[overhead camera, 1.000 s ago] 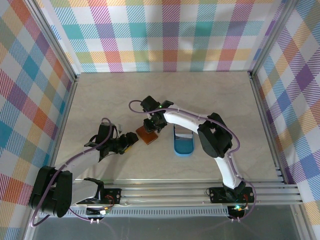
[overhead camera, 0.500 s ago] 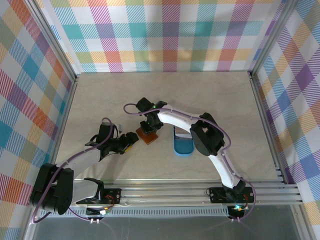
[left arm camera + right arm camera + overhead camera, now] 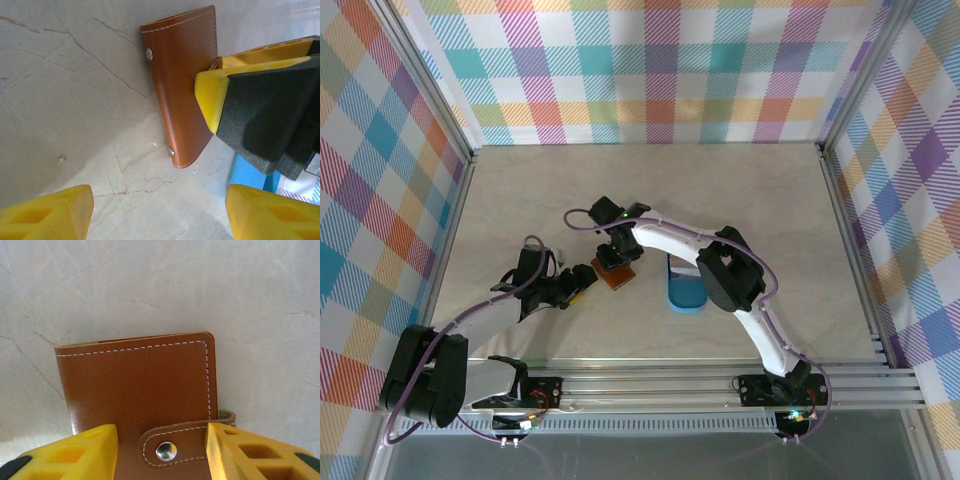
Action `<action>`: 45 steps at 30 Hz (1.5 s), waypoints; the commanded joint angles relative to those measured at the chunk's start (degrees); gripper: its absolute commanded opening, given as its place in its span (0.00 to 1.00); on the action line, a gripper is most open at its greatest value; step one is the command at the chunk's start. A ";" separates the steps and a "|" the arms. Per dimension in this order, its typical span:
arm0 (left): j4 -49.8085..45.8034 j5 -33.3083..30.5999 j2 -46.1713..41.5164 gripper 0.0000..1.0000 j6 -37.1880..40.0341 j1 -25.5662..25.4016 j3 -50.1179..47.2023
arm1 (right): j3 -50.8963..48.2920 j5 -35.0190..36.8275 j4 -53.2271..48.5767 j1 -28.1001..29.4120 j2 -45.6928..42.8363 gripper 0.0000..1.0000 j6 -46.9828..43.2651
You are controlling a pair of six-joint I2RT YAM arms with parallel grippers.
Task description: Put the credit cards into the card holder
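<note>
From above, the closed brown leather card holder (image 3: 617, 276) lies flat near the middle of the worktop (image 3: 750, 190), just left of a blue tray (image 3: 686, 292). The right arm (image 3: 680, 238) comes in from the near right, folds back leftward and sets the right hand (image 3: 612, 256) over the holder's far edge. The left arm (image 3: 490, 315) stretches low from the near left corner. Its left hand (image 3: 578, 284) points at the holder's left side, just beside it.

The left wrist camera shows the card holder lying beyond the left hand's own tips, apart from them. Those tips stand wide apart with bare worktop between them, gripping nothing. A yellow, dark-padded finger (image 3: 260, 105) of the right hand meets the holder's right edge.

The right wrist camera looks straight down on the card holder, with its snap tab (image 3: 172, 440) and metal stud (image 3: 166, 451) between the right hand's two yellow tips. The tips are parted about halfway, one on each side of the tab. The right tip is against the tab's folded end and the left stands clear of its rounded end, so nothing is pinched. Whether the tips press on the leather cannot be told.
</note>
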 commanded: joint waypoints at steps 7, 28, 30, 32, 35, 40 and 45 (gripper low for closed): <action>0.52 -0.06 1.05 0.70 1.16 0.73 1.70 | 1.31 4.05 -4.89 2.26 2.64 0.38 1.18; 1.98 0.86 7.42 0.68 2.53 0.77 6.12 | -5.40 -6.86 2.95 0.43 -5.64 0.00 10.88; 2.09 1.20 8.08 0.65 2.44 0.77 6.92 | -8.09 -8.93 5.42 -0.39 -7.41 0.00 13.17; 2.18 1.55 8.65 0.58 2.47 0.77 7.88 | -10.71 -10.48 7.52 -0.95 -8.88 0.00 15.32; 3.05 2.13 9.58 0.40 1.81 0.77 8.84 | -13.26 -11.06 9.54 -1.17 -10.41 0.00 17.87; 7.16 4.18 11.43 0.19 -0.98 0.51 8.71 | -17.17 -11.67 13.47 -1.26 -11.83 0.00 22.93; 9.05 4.38 13.21 0.10 -2.24 -0.69 8.55 | -19.66 -12.89 16.85 -1.50 -12.53 0.00 26.96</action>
